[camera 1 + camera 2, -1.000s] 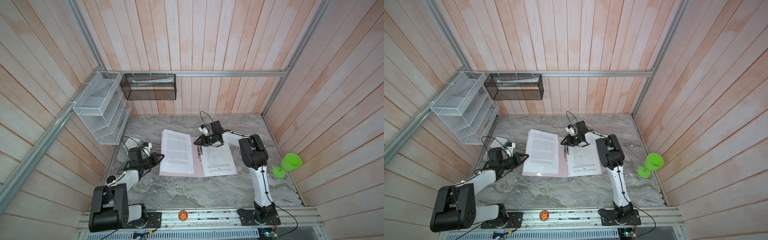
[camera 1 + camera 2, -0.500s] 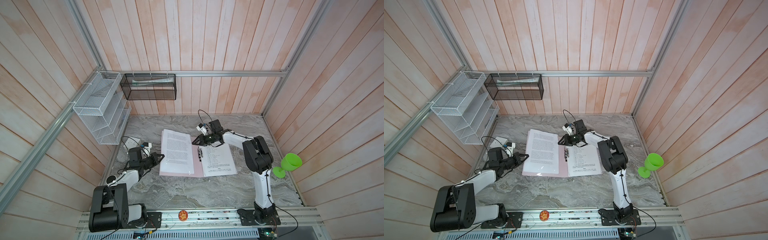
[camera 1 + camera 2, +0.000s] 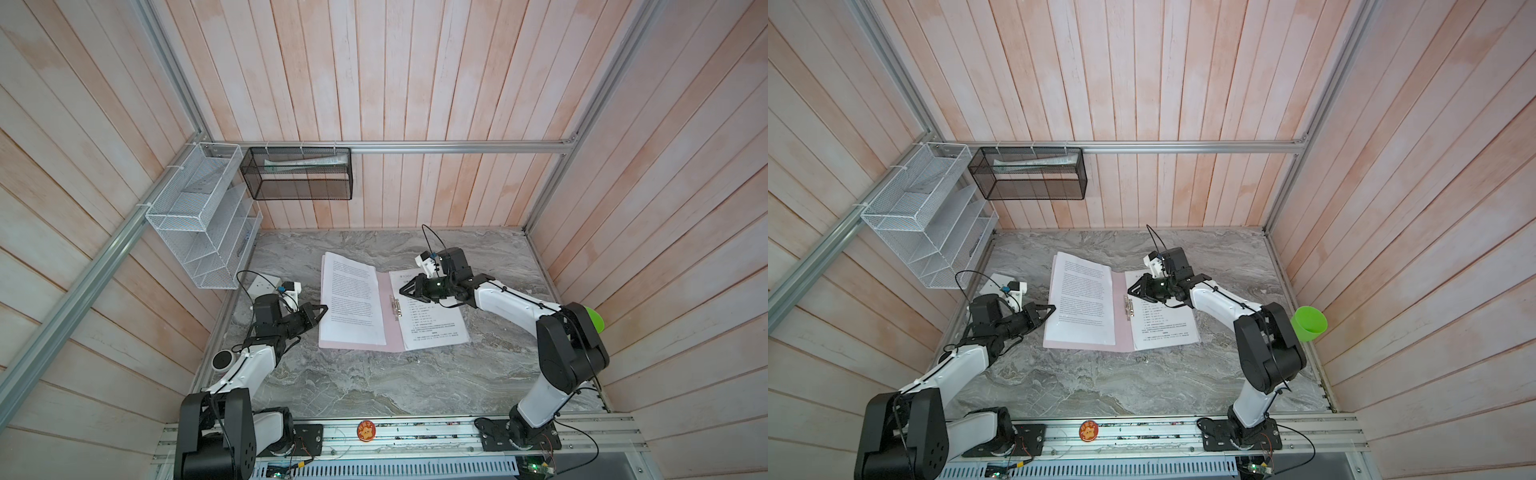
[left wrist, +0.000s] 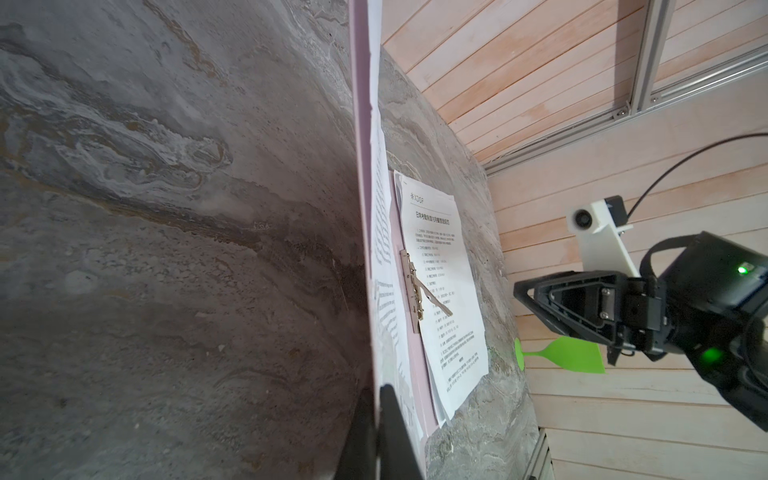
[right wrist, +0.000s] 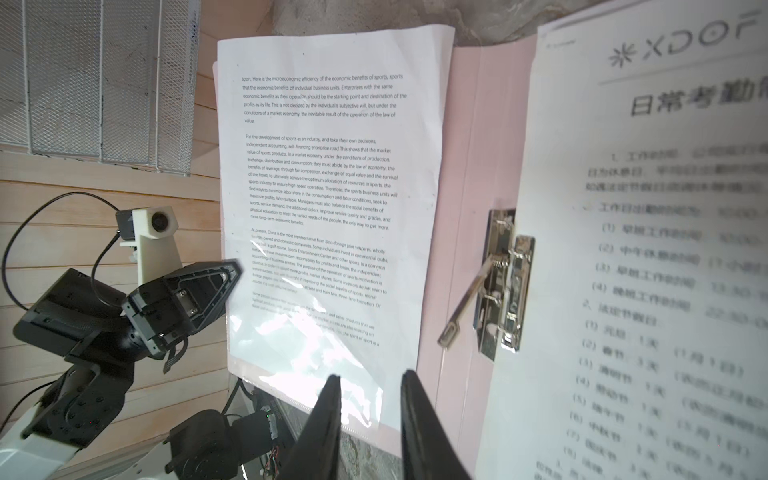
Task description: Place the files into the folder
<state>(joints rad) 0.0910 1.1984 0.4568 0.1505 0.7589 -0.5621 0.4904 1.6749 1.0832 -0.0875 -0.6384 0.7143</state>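
Note:
The pink folder (image 3: 390, 328) (image 3: 1121, 330) lies open on the marble table. Its left cover, which carries a printed sheet (image 3: 351, 303) (image 5: 324, 187), stands slightly lifted. My left gripper (image 3: 324, 308) (image 3: 1052, 308) (image 4: 380, 392) is shut on that cover's outer edge. The files (image 3: 432, 320) (image 3: 1163, 320) (image 5: 644, 249) lie on the right half, with their edge at the silver clip (image 3: 394, 306) (image 5: 503, 282). The clip's lever sticks up. My right gripper (image 3: 402, 291) (image 3: 1130, 289) (image 5: 370, 380) hovers well above the clip, narrowly open and holding nothing.
A white wire rack (image 3: 203, 232) hangs on the left wall and a black mesh basket (image 3: 299, 174) on the back wall. A green cup (image 3: 1308, 324) sits at the right wall behind my right arm. A white socket box (image 3: 264, 284) lies by my left gripper.
My right arm's elbow has swung out to the right while its gripper rose and shifted, and its jaws have narrowed. The left arm and the lifted cover have risen a little.

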